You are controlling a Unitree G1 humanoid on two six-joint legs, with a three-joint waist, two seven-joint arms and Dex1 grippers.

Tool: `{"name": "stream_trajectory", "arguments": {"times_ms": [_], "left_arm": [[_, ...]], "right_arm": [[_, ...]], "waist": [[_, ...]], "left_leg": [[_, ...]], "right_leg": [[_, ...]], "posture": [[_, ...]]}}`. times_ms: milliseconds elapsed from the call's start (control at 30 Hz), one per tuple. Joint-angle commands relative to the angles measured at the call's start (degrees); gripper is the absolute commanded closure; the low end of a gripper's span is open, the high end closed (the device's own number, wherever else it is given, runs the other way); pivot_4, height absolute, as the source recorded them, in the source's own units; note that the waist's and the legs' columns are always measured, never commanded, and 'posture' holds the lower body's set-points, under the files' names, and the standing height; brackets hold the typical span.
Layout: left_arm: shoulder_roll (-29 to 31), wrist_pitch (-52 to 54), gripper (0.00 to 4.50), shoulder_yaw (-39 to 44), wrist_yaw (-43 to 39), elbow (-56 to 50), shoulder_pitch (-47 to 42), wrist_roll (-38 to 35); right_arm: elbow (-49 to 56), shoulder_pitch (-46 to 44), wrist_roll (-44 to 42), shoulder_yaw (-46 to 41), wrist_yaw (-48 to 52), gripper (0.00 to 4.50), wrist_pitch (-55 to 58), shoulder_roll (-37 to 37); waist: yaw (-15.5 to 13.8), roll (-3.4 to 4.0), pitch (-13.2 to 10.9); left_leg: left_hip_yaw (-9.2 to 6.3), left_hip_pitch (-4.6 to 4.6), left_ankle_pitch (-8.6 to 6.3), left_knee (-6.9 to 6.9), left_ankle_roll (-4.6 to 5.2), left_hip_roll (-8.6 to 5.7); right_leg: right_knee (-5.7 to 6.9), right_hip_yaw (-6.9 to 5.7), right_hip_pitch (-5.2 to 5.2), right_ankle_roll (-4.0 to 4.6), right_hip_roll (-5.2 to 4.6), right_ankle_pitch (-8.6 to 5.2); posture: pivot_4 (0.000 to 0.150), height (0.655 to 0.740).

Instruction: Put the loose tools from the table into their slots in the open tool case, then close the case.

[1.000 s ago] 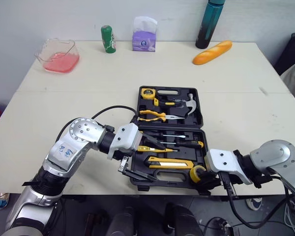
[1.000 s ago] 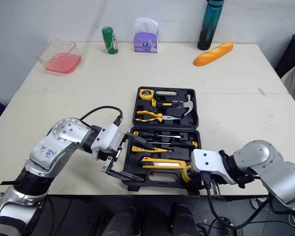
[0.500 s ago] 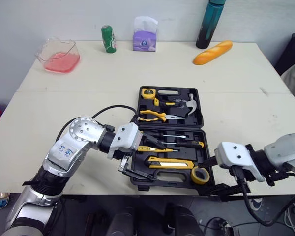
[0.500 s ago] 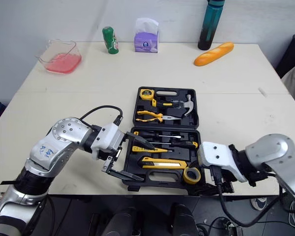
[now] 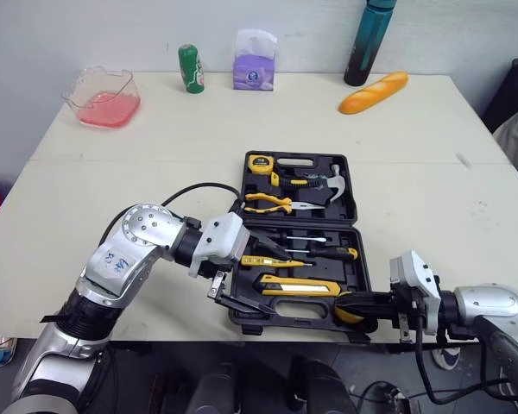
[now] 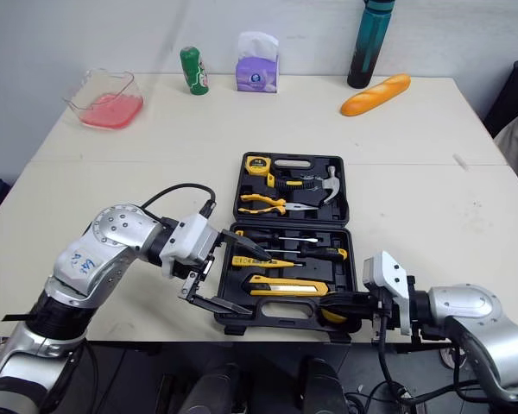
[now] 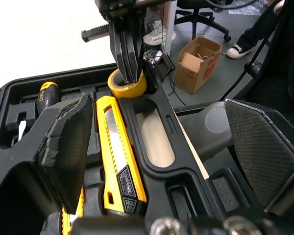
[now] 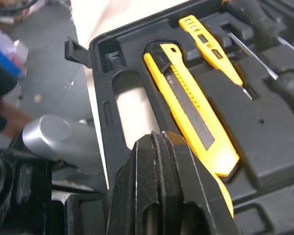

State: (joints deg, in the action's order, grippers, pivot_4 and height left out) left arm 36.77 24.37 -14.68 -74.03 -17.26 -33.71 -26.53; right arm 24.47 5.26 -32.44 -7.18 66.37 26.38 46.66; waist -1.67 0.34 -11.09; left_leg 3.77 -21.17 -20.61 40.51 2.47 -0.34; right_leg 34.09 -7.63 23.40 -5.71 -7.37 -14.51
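The right gripper [image 7: 129, 76], fingers together, is pressing the tape [image 7: 132, 91] into the case [image 5: 300, 160]. The left gripper [image 5: 274, 285] is hovering open. Likely next: withdrawing cleanly, then closing.

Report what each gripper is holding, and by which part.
Nothing is gripped. The right gripper, shut, presses on the yellow tape roll. The left gripper, open, straddles the near wall of the tool case.

The right gripper [image 7: 130, 77] stood back half a second ago, its black fingers spread and the yellow roll of tape [image 7: 130, 91] lying apart from their tips; now the arm has dropped low and level, the fingers are pressed together, and the roll lies under their tips
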Motion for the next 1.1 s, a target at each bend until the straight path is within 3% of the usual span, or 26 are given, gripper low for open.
{"name": "stream_trajectory", "arguments": {"times_ms": [33,200,367,600,867,1000,1100], "left_arm": [[-0.15,-0.32,0.00,0.24,-0.96,-0.39,-1.45,-0.56],[0.00,-0.87,0.00,0.07,-1.87,0.18,-1.83,0.01],[0.52,-2.21,0.00,-0.15,-2.91,1.17,-2.26,1.18],[-0.06,-2.80,0.00,-0.19,-3.21,2.02,-2.44,1.65],[0.32,-2.14,0.00,1.17,-2.24,2.87,-1.77,1.85],[2.13,-2.27,0.00,4.11,3.04,7.35,0.82,5.05],[3.97,-2.84,0.00,8.53,8.62,11.76,3.80,7.45]], "right_arm": [[-1.62,1.64,2.77,0.89,-0.52,4.43,-5.18,-1.59],[-7.96,3.09,5.86,2.53,-1.51,4.43,-10.88,-4.89],[-9.71,8.32,8.34,4.12,-1.36,4.43,-16.70,-5.65],[-12.33,8.62,10.07,4.79,-3.76,4.43,-21.64,-6.40],[-1.04,9.40,-0.88,-1.44,-5.46,4.43,-8.62,-0.92],[-1.50,2.01,-8.93,-9.71,-9.63,4.43,2.10,3.64],[-5.65,-3.90,-5.70,-11.18,-13.35,4.43,5.70,6.84]], "waist": [[0.01,0.00,0.00],[0.15,0.00,0.00],[-0.05,-0.07,0.06],[0.11,-0.32,0.21],[-0.14,-0.27,0.18],[0.24,-0.14,0.10],[0.51,-0.04,0.04]], "left_leg": [[-0.01,0.00,0.00,0.00,0.00,0.00],[0.02,0.03,0.00,0.00,0.00,0.01],[0.00,0.11,0.00,0.00,0.00,0.00],[-0.03,0.21,-0.01,0.00,0.00,0.03],[-0.07,0.83,-0.06,-0.35,0.01,0.03],[-0.05,0.84,-0.07,-0.35,0.00,0.04],[0.01,0.91,-0.09,-0.44,-0.05,0.13]], "right_leg": [[0.00,-0.01,0.00,0.00,0.00,0.00],[0.01,0.03,0.00,0.00,0.02,0.00],[-0.01,0.02,-0.10,0.00,0.03,0.00],[-0.02,0.02,-0.19,0.00,0.03,0.00],[-0.27,0.05,-0.81,0.04,-0.20,-0.02],[-0.27,0.07,-0.80,0.04,-0.30,-0.02],[-0.25,0.11,-0.75,0.13,-0.29,-0.07]], "posture": [[0.150,0.7348],[0.150,0.7348],[0.150,0.7348],[0.150,0.7348],[0.150,0.7348],[0.150,0.7348],[0.150,0.7348]]}}
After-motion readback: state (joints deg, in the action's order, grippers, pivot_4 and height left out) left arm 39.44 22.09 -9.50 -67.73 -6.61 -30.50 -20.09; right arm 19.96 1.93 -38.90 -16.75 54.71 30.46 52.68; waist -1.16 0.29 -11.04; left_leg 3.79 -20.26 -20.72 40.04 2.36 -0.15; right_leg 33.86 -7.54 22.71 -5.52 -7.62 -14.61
